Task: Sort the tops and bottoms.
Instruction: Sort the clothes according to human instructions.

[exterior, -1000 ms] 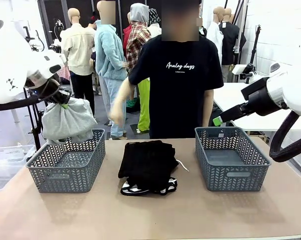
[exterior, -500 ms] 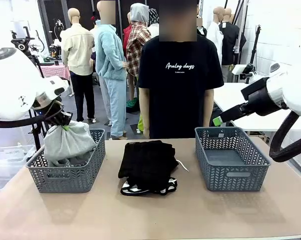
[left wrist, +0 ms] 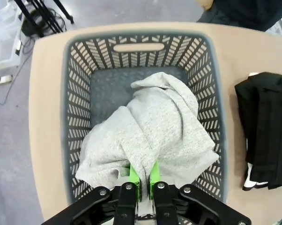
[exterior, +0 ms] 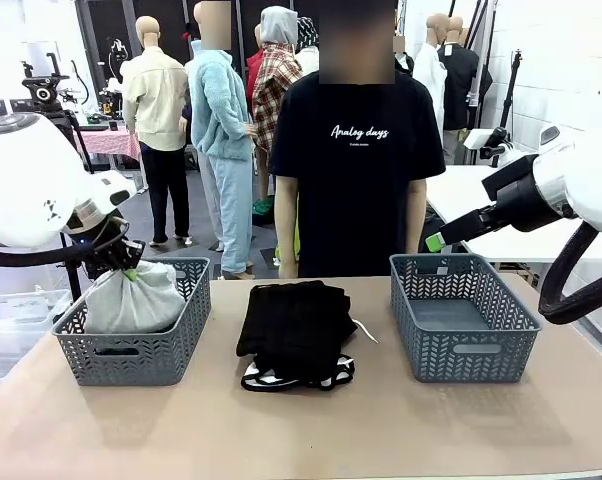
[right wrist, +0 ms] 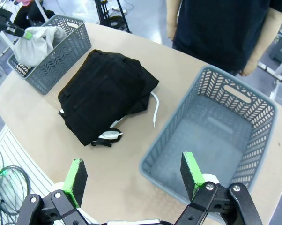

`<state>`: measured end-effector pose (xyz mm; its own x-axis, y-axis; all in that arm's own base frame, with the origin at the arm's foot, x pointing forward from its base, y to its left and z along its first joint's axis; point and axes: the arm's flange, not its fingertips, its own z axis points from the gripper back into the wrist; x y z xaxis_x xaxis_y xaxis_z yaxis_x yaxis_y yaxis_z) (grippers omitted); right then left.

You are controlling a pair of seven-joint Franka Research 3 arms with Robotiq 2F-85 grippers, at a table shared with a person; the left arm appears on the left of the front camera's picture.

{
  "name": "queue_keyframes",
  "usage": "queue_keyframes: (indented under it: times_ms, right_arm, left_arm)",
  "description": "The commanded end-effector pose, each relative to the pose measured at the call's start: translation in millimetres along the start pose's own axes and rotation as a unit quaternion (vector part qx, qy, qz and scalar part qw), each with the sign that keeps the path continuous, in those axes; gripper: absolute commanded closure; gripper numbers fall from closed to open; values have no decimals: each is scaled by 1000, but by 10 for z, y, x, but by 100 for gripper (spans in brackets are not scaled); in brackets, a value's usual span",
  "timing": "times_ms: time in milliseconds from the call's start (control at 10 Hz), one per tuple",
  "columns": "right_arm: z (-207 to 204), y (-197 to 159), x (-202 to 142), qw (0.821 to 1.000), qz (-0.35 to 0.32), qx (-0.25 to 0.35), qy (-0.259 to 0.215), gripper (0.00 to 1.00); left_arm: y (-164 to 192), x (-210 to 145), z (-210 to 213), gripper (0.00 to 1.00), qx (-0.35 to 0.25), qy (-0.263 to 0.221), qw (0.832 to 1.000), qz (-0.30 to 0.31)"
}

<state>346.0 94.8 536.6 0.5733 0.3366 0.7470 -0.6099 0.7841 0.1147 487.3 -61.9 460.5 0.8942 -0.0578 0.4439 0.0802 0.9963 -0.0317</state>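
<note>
Top: a light heather-grey knit (left wrist: 150, 126), bunched into a soft, rumpled bundle whose folds run up to a single peak.
Top, place: inside the left basket (exterior: 171, 345) at the lower left of the front view. In the left wrist view it spreads from the basket's middle to the lower wall.
Top to claw: it lies straight under the left claw (left wrist: 142, 169). The peak is caught between the green pads (left wrist: 134, 174) and the rest sags onto the basket floor.
Left claw: clamped together on the top's gathered peak, with cloth between the pads.
Bottoms: a folded black pile (exterior: 296, 320) at mid-table, between the two baskets and touching neither. White shorts (exterior: 331, 377) with black piping peep out under its near edge, and a white drawstring (exterior: 365, 333) trails to the right.
Right basket: grey (exterior: 466, 350), right of centre on the table (exterior: 301, 435).
Right claw: fingers wide apart (right wrist: 133, 171) in the air, above the table's edge and the right basket's corner in its own view.
Person: stands behind the table (exterior: 356, 170) at top centre, arms hanging.
Change: a second ago the top hung clear above the left basket's far corner. Half a second ago it was partly in, and now it rests inside. The person's raised hand has dropped, and the right claw is where it was.
</note>
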Motion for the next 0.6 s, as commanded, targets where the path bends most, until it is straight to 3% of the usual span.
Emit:
queue_keyframes:
  times_ms: [0,300,500]
  right_arm:
    - [-23,-4,1,1000,-6,11,-4,0]
    - [-23,-4,1,1000,-6,11,-4,0]
    - [-23,-4,1,1000,-6,11,-4,0]
  left_arm:
    - [37,6,-105,100,-3,20,1000,7]
    - [68,12,-231,100,13,16,1000,-1]
    - [34,-1,-226,64,12,10,1000,-6]
